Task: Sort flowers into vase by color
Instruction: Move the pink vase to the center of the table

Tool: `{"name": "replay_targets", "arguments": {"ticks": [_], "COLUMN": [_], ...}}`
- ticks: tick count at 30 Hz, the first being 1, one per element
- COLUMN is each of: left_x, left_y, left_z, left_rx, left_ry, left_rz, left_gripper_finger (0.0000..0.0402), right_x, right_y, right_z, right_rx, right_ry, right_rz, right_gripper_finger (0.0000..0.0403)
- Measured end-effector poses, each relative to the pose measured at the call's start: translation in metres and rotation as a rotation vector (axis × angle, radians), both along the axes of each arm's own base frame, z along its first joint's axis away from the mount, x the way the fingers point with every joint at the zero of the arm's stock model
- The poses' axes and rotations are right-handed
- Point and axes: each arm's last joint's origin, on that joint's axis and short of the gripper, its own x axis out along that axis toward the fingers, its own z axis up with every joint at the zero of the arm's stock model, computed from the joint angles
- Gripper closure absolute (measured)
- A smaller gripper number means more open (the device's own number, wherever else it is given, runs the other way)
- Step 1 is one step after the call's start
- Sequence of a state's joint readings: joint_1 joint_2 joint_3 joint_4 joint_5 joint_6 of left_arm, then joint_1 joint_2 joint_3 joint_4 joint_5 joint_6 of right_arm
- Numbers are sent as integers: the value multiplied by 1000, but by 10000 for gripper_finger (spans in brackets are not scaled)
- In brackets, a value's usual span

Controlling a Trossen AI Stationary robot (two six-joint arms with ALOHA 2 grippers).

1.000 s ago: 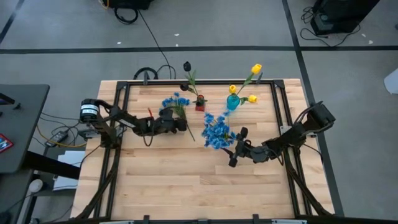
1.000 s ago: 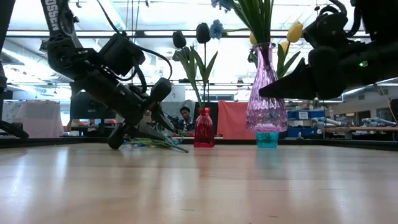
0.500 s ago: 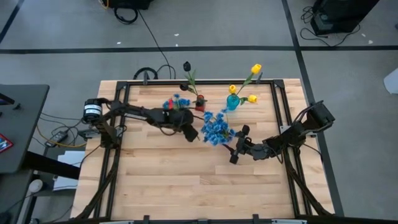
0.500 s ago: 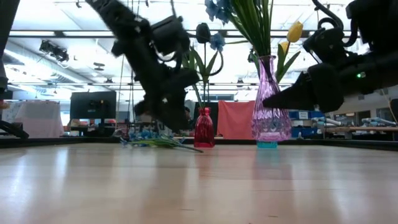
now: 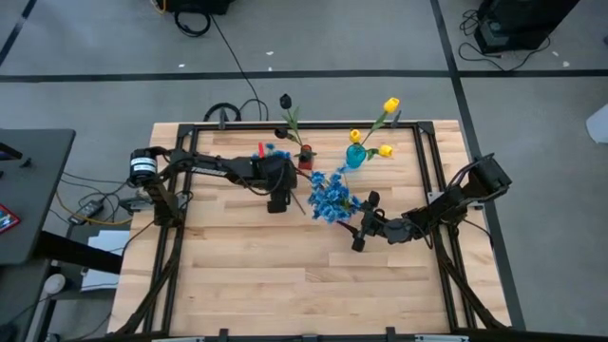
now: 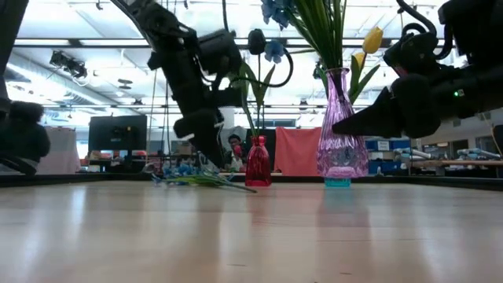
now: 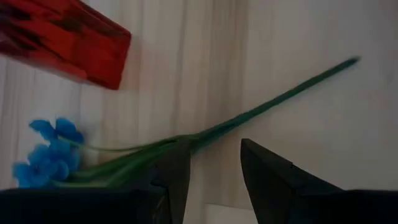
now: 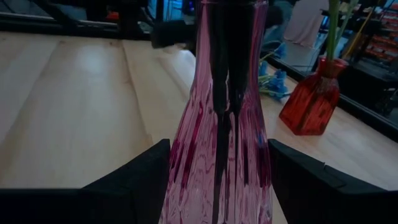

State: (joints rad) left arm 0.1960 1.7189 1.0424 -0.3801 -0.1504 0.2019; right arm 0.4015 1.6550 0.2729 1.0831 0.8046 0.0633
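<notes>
Blue blossoms on one loose flower [image 7: 46, 152] are seen lying flat on the table [image 5: 285, 275], just beside the red vase [image 5: 305, 159], which already holds dark blooms [image 5: 285, 100]. Yellow buds [image 5: 390, 104] are placed in the teal vase [image 5: 355, 157], farther from it. A blue spray [image 5: 331, 198] is standing in the pink vase [image 8: 225, 137].

The left gripper [image 7: 214, 177] is held above the loose stem, fingers spread and empty. The right gripper [image 8: 217, 180] is held spread around the pink vase. The sorting is judged nearly done.
</notes>
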Motion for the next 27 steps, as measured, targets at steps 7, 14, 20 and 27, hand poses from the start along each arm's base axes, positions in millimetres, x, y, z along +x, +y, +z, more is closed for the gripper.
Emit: {"name": "replay_targets", "arguments": {"ticks": [7,14,20,27], "left_x": [7,9,7,4], "left_y": [7,10,14,11], "left_z": [-20,-33,-34,-35], "left_rx": [128,207,184,190], "left_ry": [86,164,174,229], "left_rz": [-214,-326,-325,-381], "left_gripper_finger": [255,255,273,345], "right_x": [0,0,0,-1], "right_y": [0,0,0,0], "right_z": [-1,-1,-1,-4], "right_rx": [28,69,80,81], "right_ry": [-3,-20,-24,0], "right_rz": [8,-2,-3,-2], "right_gripper_finger": [143,143,143,143]}}
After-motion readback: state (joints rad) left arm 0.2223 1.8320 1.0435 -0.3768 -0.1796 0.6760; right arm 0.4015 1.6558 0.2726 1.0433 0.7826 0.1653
